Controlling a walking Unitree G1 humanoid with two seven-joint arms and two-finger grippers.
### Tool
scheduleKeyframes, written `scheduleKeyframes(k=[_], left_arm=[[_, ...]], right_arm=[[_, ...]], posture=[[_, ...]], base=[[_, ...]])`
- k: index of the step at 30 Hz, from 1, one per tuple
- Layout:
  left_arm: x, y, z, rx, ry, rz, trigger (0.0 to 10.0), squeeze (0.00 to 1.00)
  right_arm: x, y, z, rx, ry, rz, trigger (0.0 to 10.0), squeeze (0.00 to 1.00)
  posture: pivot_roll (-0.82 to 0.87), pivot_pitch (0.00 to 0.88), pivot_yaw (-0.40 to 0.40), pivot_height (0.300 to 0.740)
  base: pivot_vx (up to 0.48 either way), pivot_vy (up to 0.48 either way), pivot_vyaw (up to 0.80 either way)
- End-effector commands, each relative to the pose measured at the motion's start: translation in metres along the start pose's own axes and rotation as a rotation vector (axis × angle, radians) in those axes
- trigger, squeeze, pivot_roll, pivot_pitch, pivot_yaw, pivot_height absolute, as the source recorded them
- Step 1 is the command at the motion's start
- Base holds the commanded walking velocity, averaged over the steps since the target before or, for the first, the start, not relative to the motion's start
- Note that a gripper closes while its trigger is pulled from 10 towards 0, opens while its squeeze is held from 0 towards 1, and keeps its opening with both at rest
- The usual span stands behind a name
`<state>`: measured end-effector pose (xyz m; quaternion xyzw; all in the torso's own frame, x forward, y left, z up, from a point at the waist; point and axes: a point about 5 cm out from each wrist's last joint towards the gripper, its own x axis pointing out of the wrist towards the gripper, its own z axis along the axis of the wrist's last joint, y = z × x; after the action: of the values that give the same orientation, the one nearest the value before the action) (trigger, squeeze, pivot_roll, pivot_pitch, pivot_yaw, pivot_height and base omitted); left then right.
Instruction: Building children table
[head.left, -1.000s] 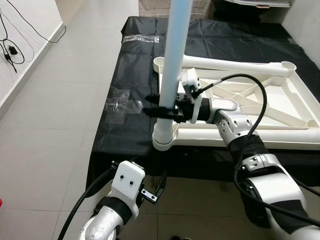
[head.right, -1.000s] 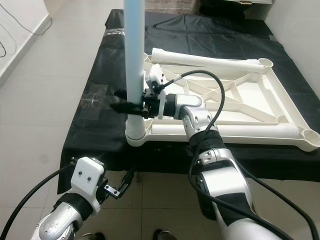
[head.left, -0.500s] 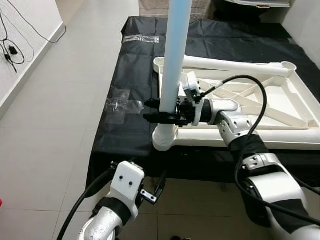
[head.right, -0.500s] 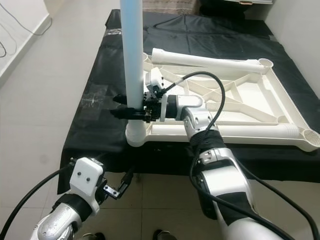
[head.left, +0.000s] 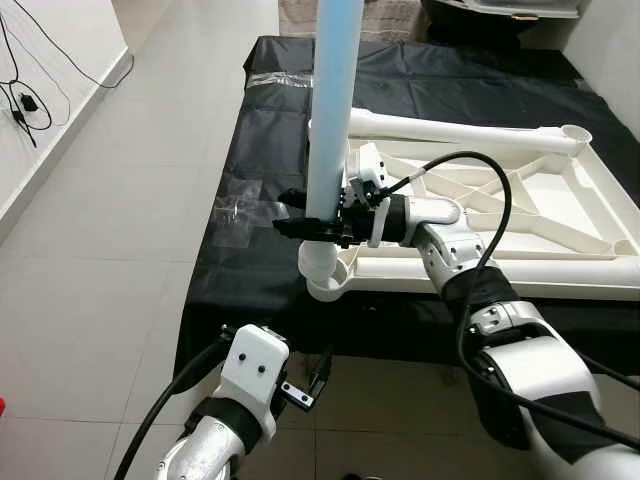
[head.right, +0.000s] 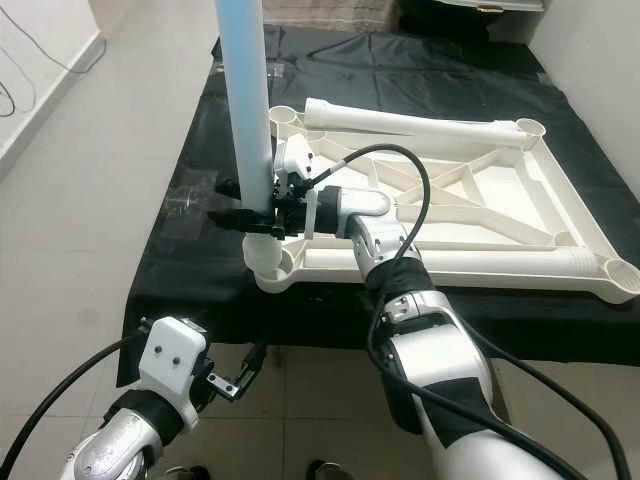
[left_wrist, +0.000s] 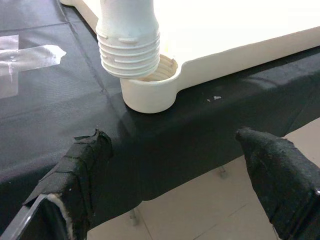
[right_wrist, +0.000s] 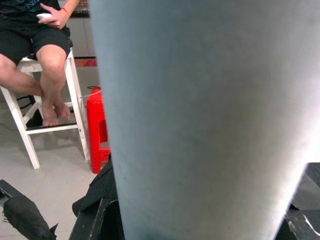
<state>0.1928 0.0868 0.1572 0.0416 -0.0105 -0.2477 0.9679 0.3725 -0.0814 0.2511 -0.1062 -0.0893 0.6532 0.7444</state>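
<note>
A white table top (head.left: 480, 275) lies upside down on a black-covered table. My right gripper (head.left: 310, 215) is shut on a pale blue leg (head.left: 328, 120) and holds it upright over the near left corner socket (head.left: 325, 285). In the left wrist view the threaded end of the leg (left_wrist: 129, 47) hovers just above the socket (left_wrist: 150, 92), slightly off its centre. My left gripper (left_wrist: 180, 150) hangs low in front of the table edge, open, with nothing between its fingers. The leg (right_wrist: 200, 115) is very close in the right wrist view.
A white tube (head.left: 460, 130) lies along the far edge of the table top. Clear plastic wrap (head.left: 240, 210) sits on the black cloth (head.left: 270, 120) to the left. Cables (head.left: 22, 100) lie by the left wall. A person sits on a white stool (right_wrist: 30, 125) beside a red stool (right_wrist: 97, 125).
My right gripper has carried the leg a little to the left and stood it straighter over the corner socket. The left arm has not moved.
</note>
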Motion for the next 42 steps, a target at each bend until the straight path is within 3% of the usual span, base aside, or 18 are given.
scheduleKeyframes(k=[1,5,24,31,42], left_arm=[[-0.002,-0.002,0.0,0.013,0.01,-0.009,10.0,0.0],[-0.002,-0.002,-0.001,0.011,0.012,-0.006,10.0,0.0],[-0.003,-0.001,0.0,0.013,0.014,-0.007,10.0,0.0],[-0.003,-0.001,0.0,0.013,0.015,-0.007,10.0,0.0],[-0.002,-0.001,0.0,0.014,0.016,-0.009,10.0,0.0]], right_arm=[[-0.004,0.007,-0.023,0.057,0.091,0.017,0.0,0.0],[-0.014,0.009,-0.023,0.116,0.103,0.101,0.0,0.0],[-0.022,0.003,-0.027,0.095,0.13,0.015,0.0,0.0],[-0.032,0.005,-0.028,0.136,0.149,0.084,0.0,0.0],[-0.036,0.01,-0.033,0.162,0.163,0.136,0.0,0.0]], posture=[[0.09,0.242,-0.067,0.74],[0.1,0.243,-0.068,0.74],[0.1,0.25,-0.062,0.74],[0.1,0.251,-0.06,0.74],[0.1,0.247,-0.06,0.74]], base=[[0.0,0.0,0.0],[0.0,0.0,0.0],[0.0,0.0,0.0],[0.0,0.0,0.0],[0.0,0.0,0.0]])
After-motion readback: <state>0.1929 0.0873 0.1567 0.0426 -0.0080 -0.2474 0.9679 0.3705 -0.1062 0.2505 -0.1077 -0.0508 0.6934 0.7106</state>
